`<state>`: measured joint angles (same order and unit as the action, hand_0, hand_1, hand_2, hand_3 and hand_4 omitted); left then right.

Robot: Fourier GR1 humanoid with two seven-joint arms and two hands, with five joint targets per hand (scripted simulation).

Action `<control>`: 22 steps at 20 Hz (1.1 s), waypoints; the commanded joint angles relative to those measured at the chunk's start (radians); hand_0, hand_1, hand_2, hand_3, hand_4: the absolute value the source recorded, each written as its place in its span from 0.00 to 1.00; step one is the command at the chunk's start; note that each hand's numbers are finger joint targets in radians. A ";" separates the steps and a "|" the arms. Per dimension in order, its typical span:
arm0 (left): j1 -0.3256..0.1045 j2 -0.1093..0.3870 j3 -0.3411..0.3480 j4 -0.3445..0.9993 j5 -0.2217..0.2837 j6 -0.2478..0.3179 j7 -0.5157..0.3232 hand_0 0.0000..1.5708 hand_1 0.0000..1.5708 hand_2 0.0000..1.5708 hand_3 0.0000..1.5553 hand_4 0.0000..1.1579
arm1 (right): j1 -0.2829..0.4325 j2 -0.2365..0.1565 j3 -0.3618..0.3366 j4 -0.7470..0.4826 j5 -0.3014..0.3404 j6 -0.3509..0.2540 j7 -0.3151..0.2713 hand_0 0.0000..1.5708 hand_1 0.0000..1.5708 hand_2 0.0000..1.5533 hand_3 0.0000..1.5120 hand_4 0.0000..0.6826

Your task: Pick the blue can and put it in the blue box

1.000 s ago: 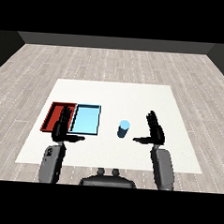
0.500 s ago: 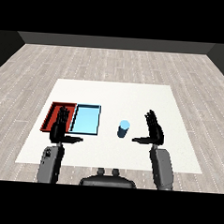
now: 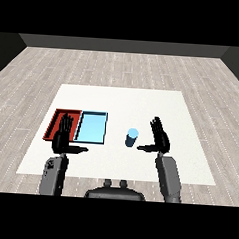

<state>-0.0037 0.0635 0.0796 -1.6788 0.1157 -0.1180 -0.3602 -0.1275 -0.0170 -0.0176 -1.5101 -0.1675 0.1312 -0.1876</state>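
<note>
Over on the left, the red tray (image 3: 59, 119) lay at the table's edge with the left hand (image 3: 63, 137) raised in front of it, fingers straight and spread, thumb out to the side, holding nothing. Just beside the red tray sat the light blue tray (image 3: 92, 128), the two touching along one side, and nothing was in it. Moving right, the blue can (image 3: 132, 137) stood upright on the white table (image 3: 142, 100), near the blue tray but clearly apart from it. Then the right hand (image 3: 160, 136): fingers straight and wide, thumb reaching toward the can, palm turned to it, just beside it yet not in contact. By my reading, nothing was done so far. The grasp, the lift, the carry across and the drop into the blue tray were all left.
</note>
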 commanded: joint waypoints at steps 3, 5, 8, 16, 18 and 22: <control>0.019 0.020 0.026 -0.024 0.017 -0.017 0.012 0.00 0.00 0.00 0.00 0.00 | -0.006 0.016 0.061 -0.027 -0.030 -0.089 0.021 0.00 0.00 0.00 0.00 0.00; 0.001 -0.010 0.000 0.001 0.004 -0.001 -0.005 0.00 0.00 0.00 0.00 0.00 | -0.037 0.015 0.002 0.081 -0.062 -0.012 0.001 0.00 0.00 0.00 0.00 0.00; -0.010 0.021 0.030 0.031 0.027 -0.030 0.005 0.00 0.00 0.00 0.00 0.00 | -0.058 0.017 0.111 0.187 -0.089 -0.138 -0.121 0.00 0.00 0.00 0.00 0.00; 0.019 -0.012 0.014 -0.008 0.013 -0.012 -0.030 0.00 0.00 0.00 0.00 0.00 | -0.065 0.017 0.103 0.279 -0.149 -0.100 -0.167 0.00 0.00 0.00 0.00 0.00; -0.004 -0.015 0.001 0.001 -0.003 0.003 -0.008 0.00 0.00 0.00 0.00 0.00 | -0.103 0.017 0.142 0.311 -0.181 -0.148 -0.157 0.00 0.00 0.00 0.00 0.00; -0.042 -0.005 0.024 0.047 -0.016 0.020 -0.019 0.00 0.00 0.00 0.00 0.00 | -0.146 0.017 0.095 0.398 -0.161 -0.118 -0.192 0.00 0.00 0.00 0.00 0.00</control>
<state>-0.0016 0.0613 0.0942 -1.6751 0.1230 -0.1272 -0.3639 -0.2285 -0.0002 0.0922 -1.1833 -0.3225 0.0121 -0.3588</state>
